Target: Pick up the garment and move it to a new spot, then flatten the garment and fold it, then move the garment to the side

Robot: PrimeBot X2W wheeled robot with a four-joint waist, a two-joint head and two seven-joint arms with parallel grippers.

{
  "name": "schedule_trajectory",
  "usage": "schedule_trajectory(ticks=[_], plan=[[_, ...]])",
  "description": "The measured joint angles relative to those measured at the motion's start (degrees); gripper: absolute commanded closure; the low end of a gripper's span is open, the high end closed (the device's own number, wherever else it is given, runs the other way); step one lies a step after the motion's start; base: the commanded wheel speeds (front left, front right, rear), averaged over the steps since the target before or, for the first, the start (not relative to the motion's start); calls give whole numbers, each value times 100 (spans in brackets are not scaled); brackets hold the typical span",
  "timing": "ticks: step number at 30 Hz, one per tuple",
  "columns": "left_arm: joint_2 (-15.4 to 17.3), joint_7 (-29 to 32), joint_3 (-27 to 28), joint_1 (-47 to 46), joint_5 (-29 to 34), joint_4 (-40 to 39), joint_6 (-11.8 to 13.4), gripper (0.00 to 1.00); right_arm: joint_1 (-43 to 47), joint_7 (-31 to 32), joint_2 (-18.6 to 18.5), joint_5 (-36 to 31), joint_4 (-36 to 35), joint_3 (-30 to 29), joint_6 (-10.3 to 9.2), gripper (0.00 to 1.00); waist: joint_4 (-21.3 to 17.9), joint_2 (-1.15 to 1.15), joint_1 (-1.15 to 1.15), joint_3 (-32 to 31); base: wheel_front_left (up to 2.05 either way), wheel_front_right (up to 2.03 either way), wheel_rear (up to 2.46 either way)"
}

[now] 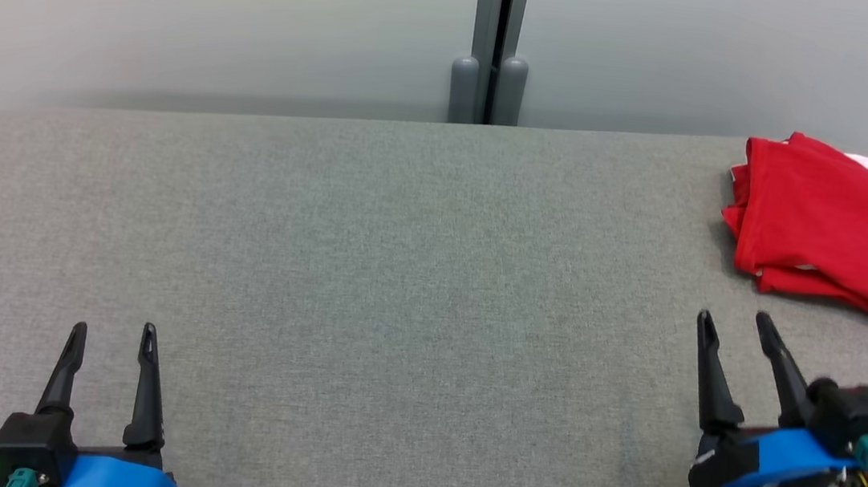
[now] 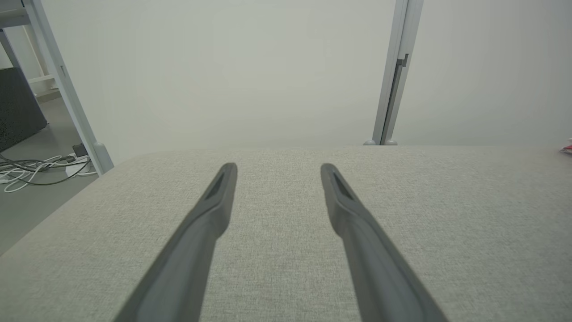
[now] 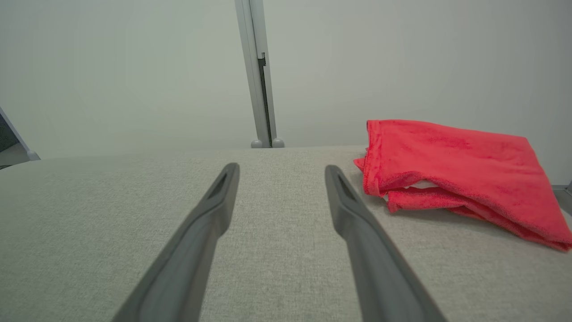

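A red garment (image 1: 839, 226) lies folded in layers at the far right of the grey fabric surface (image 1: 399, 272), running past the right edge of the head view. In the right wrist view the garment (image 3: 451, 165) sits ahead and to the right of my fingers. My right gripper (image 1: 734, 323) hovers open a short way in front of it, apart from it, with nothing between its fingers. At the lower left my left gripper (image 1: 114, 332) is open and empty, far from the garment. A sliver of red (image 2: 566, 148) shows at the right edge of the left wrist view.
A pale partition wall with a grey vertical post (image 1: 493, 48) stands behind the surface. Beyond the surface's left end, cables and a power strip (image 2: 40, 167) lie on the floor beside a slanted metal frame leg (image 2: 67, 89).
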Motion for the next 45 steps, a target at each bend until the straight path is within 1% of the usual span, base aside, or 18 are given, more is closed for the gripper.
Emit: schedule_trajectory(ticks=[7,16,40,41,45], plan=[[-19,1,7,71,12,130,-29,0,656,1,209,-208,-309,-224,0,0,84,1,1,-205,0,0,0],[-36,1,-18,172,1,263,-88,0,1066,1,382,-482,-634,-331,0,0,191,1,0,-464,0,0,0],[25,0,-8,188,-121,471,-180,0,1139,0,453,-500,-642,-393,0,0,190,2,1,-579,0,0,0],[26,1,-5,188,-116,483,-177,100,1138,1,453,-500,-634,-389,0,100,187,2,1,-579,0,0,0],[-22,36,-7,223,-104,664,-169,100,1155,29,476,-485,-460,-381,0,100,185,2,1,-580,0,0,0]])
